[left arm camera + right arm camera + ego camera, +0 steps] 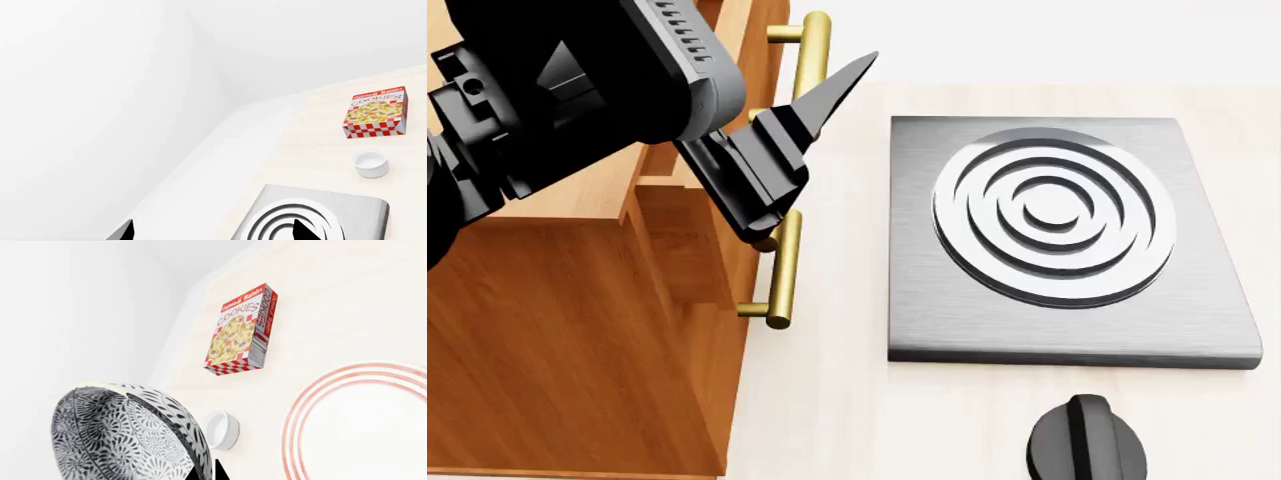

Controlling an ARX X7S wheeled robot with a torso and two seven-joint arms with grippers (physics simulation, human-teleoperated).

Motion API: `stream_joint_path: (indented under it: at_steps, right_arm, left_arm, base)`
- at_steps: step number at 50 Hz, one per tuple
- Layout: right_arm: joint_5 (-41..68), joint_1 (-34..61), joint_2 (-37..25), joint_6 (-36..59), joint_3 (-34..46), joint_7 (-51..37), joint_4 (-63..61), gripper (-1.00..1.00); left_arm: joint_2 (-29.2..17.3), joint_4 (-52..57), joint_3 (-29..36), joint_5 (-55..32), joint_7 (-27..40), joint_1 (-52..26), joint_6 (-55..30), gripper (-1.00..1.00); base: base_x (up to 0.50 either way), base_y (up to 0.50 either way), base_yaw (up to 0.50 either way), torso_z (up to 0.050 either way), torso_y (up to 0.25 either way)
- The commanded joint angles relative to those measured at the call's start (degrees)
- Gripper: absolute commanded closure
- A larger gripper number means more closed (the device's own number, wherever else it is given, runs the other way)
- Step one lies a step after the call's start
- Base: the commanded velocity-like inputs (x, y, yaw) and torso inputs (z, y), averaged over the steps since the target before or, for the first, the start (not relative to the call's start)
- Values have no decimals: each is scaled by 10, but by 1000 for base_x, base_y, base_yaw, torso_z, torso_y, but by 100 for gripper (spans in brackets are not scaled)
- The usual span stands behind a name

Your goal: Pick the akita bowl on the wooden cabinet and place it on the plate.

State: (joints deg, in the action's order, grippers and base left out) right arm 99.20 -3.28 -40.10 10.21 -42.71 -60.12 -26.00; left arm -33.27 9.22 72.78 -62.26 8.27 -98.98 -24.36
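While the akita bowl (127,432) was held close against the right gripper (207,471), raised above the counter (333,330), its jaws appeared clamped on the bowl's rim. The plate (313,405) lay on the counter, with a cookie box (240,330) and a white cup (223,429) nearby. The left gripper (814,140) was seen beside the wooden cabinet (561,340), jaws parted, near the stove slab (1201,300).
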Motion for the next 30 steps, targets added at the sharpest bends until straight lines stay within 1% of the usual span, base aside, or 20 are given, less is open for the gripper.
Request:
stream_joint_path:
  at_steps: [1, 13, 22, 30]
  right_arm:
    - [-13, -23, 23, -3, -19, 22, 7, 100]
    - [-20, -34, 34, -3, -22, 34, 22, 100]
    - [-42, -17, 34, -4, 4, 38, 43, 100]
    - [-50, -29, 43, -4, 3, 49, 61, 100]
  left_arm:
    - [0, 0, -2, 0, 1, 0, -1, -100]
    - [5, -5, -1, 4, -4, 3, 1, -100]
    - [3, -3, -2, 3, -2, 5, 1, -100]
    - [6, -9, 0, 10, -5, 13, 6, -100]
  base:
    - [0, 0, 0, 0, 0]
    - [0, 0, 0, 0, 0]
    - [0, 0, 0, 0, 1]
    - [0, 0, 0, 0, 0]
